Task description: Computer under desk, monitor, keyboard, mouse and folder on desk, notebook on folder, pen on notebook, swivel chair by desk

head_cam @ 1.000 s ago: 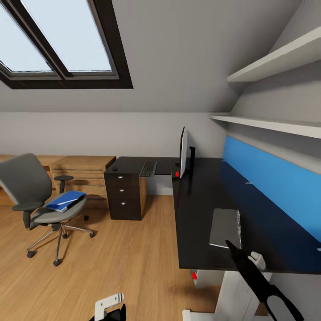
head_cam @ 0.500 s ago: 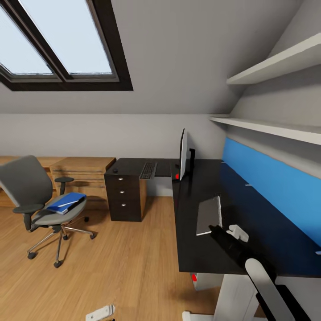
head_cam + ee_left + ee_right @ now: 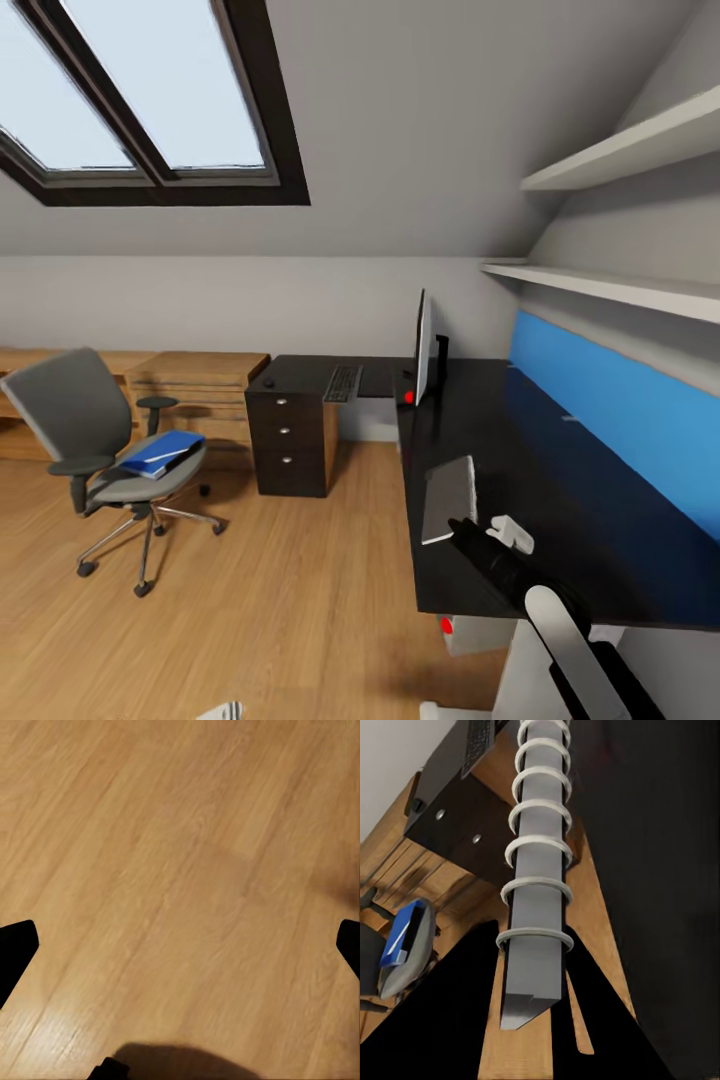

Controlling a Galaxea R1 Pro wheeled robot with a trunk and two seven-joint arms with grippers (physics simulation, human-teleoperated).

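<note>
While the grey spiral-bound notebook (image 3: 447, 497) is carried edge-up above the long black desk (image 3: 560, 500), the right gripper (image 3: 534, 967) is clenched on it, its two dark fingers (image 3: 450, 1012) pressing the covers from either side so that the wire-ringed spine (image 3: 537, 832) runs straight out ahead of the palm. That upright, tilted hold looks like a carrying pose rather than a placing one: the notebook has to end flat on the blue folder (image 3: 158, 452), and the folder lies well apart, off to the gripper's left on the seat of the grey swivel chair (image 3: 90, 440), so I judge the notebook is being carried toward the folder. Beyond the notebook's far end, along the line of the fingers, sit the thin black monitor (image 3: 424, 347) and, past it, the dark keyboard (image 3: 343, 383) on the lower black drawer unit (image 3: 292, 430); a small round thing near that unit's far corner may be the mouse, but it is too small to be sure. The left gripper (image 3: 180, 945) hangs low over the bare wooden floor (image 3: 180, 855), its fingertips (image 3: 15, 945) spread wide at the frame's edges and grasping nothing.
</note>
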